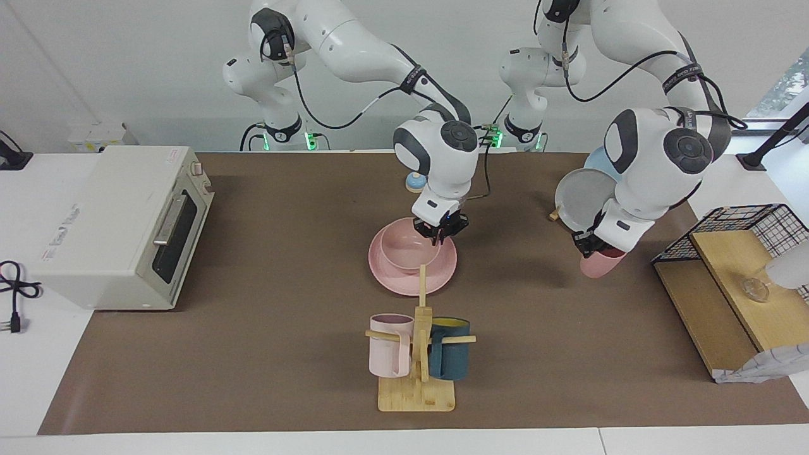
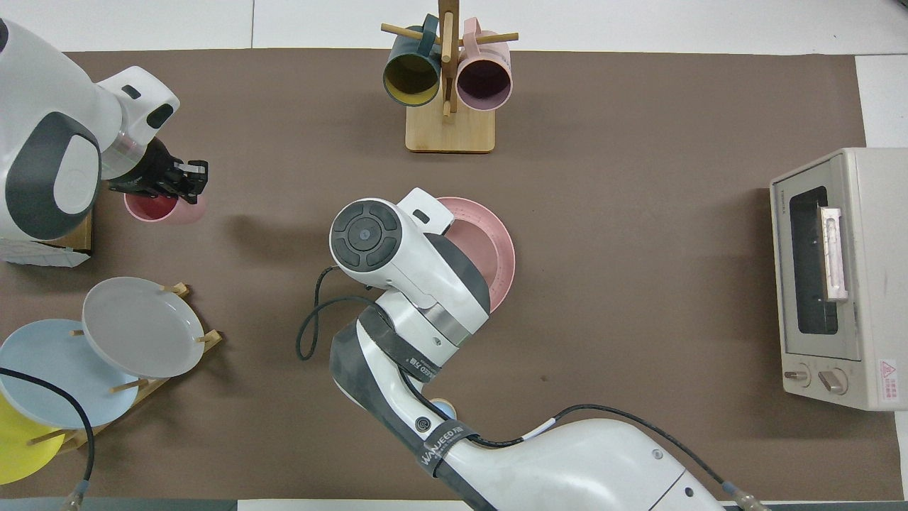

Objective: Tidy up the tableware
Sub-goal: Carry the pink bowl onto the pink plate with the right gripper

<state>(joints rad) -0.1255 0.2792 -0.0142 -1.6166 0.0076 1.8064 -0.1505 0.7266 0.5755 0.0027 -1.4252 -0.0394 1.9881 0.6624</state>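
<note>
jaws of the right gripper (image 1: 440,238) sit at the rim of the deep matte pink bowl (image 1: 409,251), on its robot-facing edge; whether they are parted or pinching that rim cannot be told. the bowl rests in the wide flat matte pink plate (image 1: 392,279) at mid-table. toward the left arm's end, the left gripper (image 1: 589,248) is clamped tight on the small matte pink tumbler cup (image 1: 600,263), tilted, with the brown table (image 1: 265,303) beneath. near it, closer to the robots, grey (image 2: 142,325), blue (image 2: 50,376) and yellow plates (image 2: 18,443) stand in a wooden rack. farthest from the robots, a pale pink mug (image 1: 389,354) and a dark blue mug (image 1: 450,357) hang on a wooden mug tree (image 1: 418,379). a white toaster oven (image 1: 120,227) sits at the right arm's end.
</note>
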